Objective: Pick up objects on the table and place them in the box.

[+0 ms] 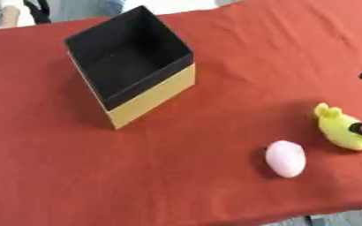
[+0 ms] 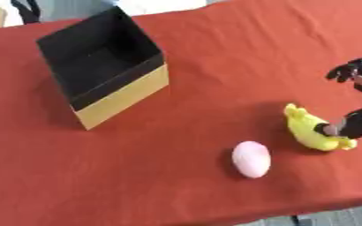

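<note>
Red cloth (image 1: 215,194) spreads from the near edge under the open black-and-tan box (image 1: 130,62) at far left, the right hand (image 2: 360,123) touching a yellow toy (image 2: 311,130), and a pink egg (image 2: 251,159) lying nearer.

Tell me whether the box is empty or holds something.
Empty: the box shows only its dark bare inside; the pink egg and yellow toy lie outside.

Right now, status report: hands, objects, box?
Right hand at the yellow toy, a finger touching it, grasp not confirmed. Left hand out of view. Pink egg-shaped object lies apart on the red cloth. Box open, nothing visible inside, path unobstructed.
</note>
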{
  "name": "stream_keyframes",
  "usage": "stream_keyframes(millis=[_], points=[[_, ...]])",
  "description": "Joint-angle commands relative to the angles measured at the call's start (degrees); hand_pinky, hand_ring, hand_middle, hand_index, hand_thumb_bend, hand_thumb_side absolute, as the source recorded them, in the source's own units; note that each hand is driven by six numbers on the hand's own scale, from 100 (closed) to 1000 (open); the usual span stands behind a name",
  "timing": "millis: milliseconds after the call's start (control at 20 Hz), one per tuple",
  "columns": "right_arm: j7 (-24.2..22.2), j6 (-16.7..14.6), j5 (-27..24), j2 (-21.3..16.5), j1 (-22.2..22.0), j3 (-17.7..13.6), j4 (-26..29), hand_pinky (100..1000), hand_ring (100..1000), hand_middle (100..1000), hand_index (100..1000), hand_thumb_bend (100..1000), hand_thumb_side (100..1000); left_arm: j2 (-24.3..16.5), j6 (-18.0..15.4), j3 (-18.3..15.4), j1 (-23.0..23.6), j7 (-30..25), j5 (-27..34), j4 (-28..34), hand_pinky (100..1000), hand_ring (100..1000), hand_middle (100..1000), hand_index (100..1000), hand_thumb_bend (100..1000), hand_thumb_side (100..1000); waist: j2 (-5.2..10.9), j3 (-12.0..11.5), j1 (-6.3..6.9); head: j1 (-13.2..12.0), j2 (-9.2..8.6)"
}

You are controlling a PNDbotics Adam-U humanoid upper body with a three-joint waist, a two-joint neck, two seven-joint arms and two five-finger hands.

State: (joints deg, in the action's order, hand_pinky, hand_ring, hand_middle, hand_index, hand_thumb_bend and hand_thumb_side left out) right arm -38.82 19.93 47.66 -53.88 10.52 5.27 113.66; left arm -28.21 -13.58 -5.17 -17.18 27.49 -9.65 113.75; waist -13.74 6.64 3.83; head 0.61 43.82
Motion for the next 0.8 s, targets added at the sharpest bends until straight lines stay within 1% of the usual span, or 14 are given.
stream_keyframes(millis=[50,550,650,800], points=[[0.88,0.23,-0.83,-0.81,-0.03,-0.72,0.94,842,834,761,894,526,389,-1.34,-0.03,-0.67,-0.41,0.20,-0.05,0.84,535,824,675,812,100,409,1.00,-0.08,-0.23,-0.19,0.30],[2.36,-0.82,-2.17,-0.35,-0.68,-0.06,0.94,835,823,749,889,489,419,-1.36,-0.06,-0.66,-0.50,0.18,-0.09,0.84,535,823,676,812,100,407,0.95,-0.28,-0.31,-0.19,0.30],[2.75,-0.78,-1.92,-0.33,-0.72,-0.36,0.94,836,825,752,889,502,412,-1.41,-0.05,-0.68,-0.49,0.21,-0.11,0.84,535,823,676,812,100,405,0.99,-0.29,-0.30,-0.28,0.30],[2.82,-0.97,-0.14,-0.90,-0.16,-1.49,0.94,836,827,754,889,503,421,-1.52,-0.01,-0.72,-0.32,0.23,-0.19,0.84,536,823,676,813,100,404,1.20,-0.09,-0.39,-0.47,0.30]])
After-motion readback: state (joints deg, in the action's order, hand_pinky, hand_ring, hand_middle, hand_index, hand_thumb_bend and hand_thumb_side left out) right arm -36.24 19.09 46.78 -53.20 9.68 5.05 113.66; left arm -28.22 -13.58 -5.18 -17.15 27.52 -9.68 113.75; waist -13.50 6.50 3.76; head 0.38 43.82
